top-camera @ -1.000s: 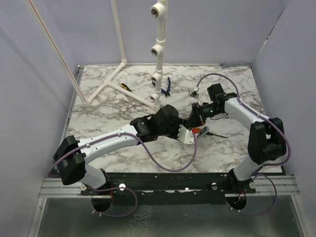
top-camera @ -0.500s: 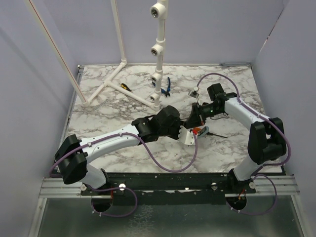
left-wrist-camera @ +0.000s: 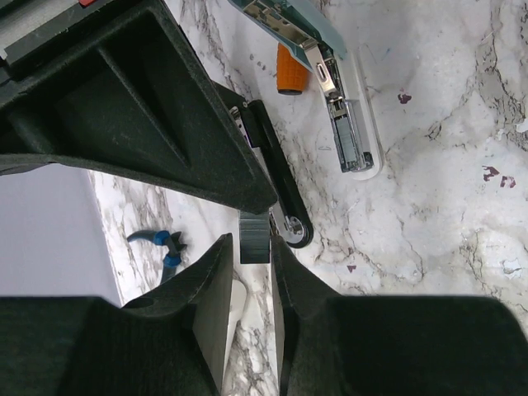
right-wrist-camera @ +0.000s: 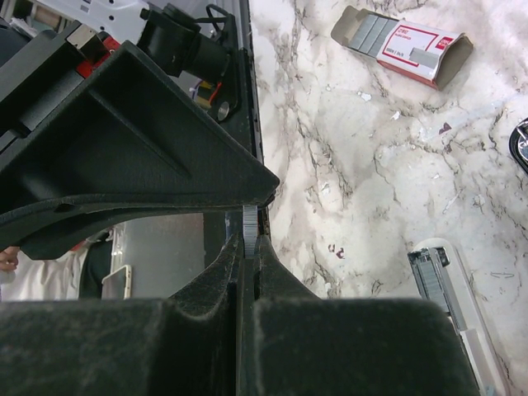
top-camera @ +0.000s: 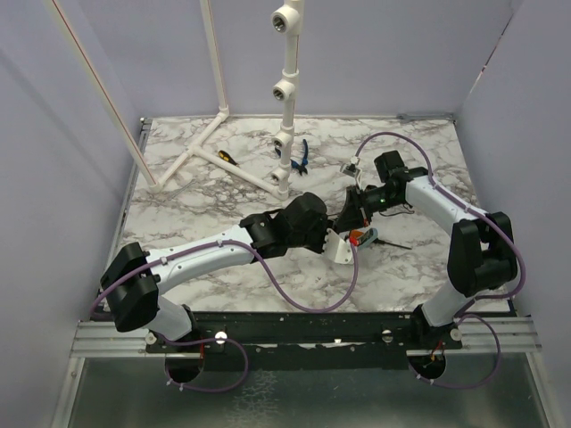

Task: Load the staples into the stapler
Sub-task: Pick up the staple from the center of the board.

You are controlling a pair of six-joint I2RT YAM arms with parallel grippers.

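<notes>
Left hand (left-wrist-camera: 252,249): set astride the short grey staple strip (left-wrist-camera: 254,235); grasp cannot be told; it is best squeezed squarely.
Right hand (right-wrist-camera: 247,243): clenched.

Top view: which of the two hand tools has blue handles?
The pliers, right of the white pipe post; the screwdriver on its left is yellow and black.
</notes>
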